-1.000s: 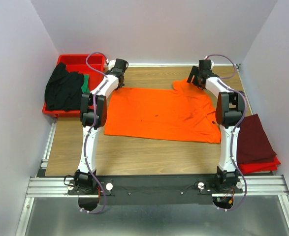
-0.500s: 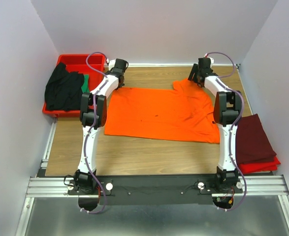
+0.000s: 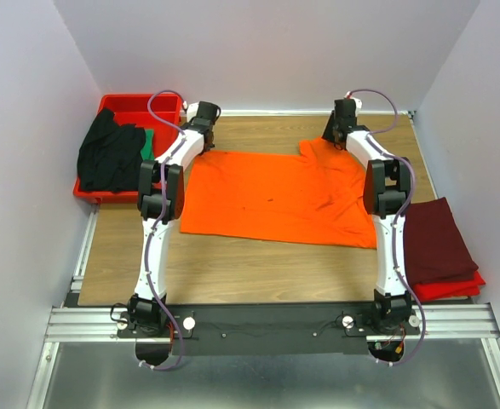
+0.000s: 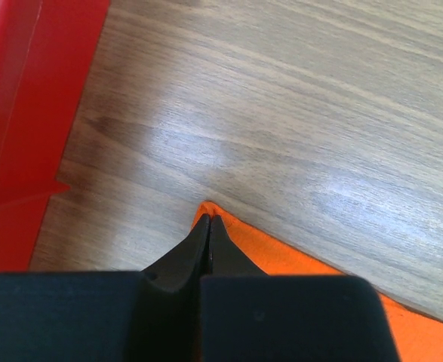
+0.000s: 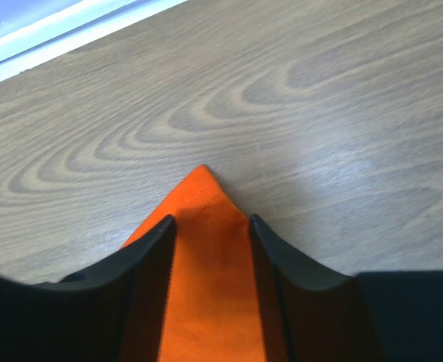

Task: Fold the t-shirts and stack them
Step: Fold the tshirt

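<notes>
top external: orange t-shirt (image 3: 275, 196) flat, long axis left-right, sleeve at far right

The left arm (image 3: 152, 256) and the right arm (image 3: 388, 256) are built of white link shells joined by black joint housings. A purple cable (image 3: 165, 93) is looped along each. The jaws are formed as matte black, tapering wedges.

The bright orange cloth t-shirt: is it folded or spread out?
Spread out: the bright orange cloth t-shirt lies flat and wide on the wooden table, one sleeve sticking out.
</notes>
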### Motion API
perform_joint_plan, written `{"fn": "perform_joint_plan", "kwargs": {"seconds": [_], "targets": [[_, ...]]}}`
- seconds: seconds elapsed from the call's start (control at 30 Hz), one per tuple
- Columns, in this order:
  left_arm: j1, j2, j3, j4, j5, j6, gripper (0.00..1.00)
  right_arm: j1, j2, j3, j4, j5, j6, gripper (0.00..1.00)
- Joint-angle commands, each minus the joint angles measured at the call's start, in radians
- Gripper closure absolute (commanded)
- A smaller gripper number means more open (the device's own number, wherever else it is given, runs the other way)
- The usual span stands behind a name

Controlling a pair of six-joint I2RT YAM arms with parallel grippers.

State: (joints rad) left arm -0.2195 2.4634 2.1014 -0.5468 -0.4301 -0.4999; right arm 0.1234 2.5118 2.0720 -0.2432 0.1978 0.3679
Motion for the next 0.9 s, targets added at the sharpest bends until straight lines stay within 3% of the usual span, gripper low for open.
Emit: {"fn": "perform_joint_plan", "kwargs": {"seconds": [0.0,0.13,0.43,0.87], "targets": [[0.011,0.008,-0.009,0.018,0.011,0.006,0.99,0.018,0.059,-0.021,-0.103,0.014,0.04,0.55],[0.011,0.008,-0.009,0.018,0.016,0.006,1.0,0.016,0.05,-0.032,-0.111,0.029,0.051,0.76],[0.028,-0.036,-0.072,0.08,0.056,-0.017,1.0,0.016,-0.019,-0.001,-0.113,0.112,0.046,0.99],[0.049,-0.098,-0.098,0.176,0.103,-0.005,1.0,-0.002,-0.198,-0.013,-0.111,0.173,0.04,1.0]]}}
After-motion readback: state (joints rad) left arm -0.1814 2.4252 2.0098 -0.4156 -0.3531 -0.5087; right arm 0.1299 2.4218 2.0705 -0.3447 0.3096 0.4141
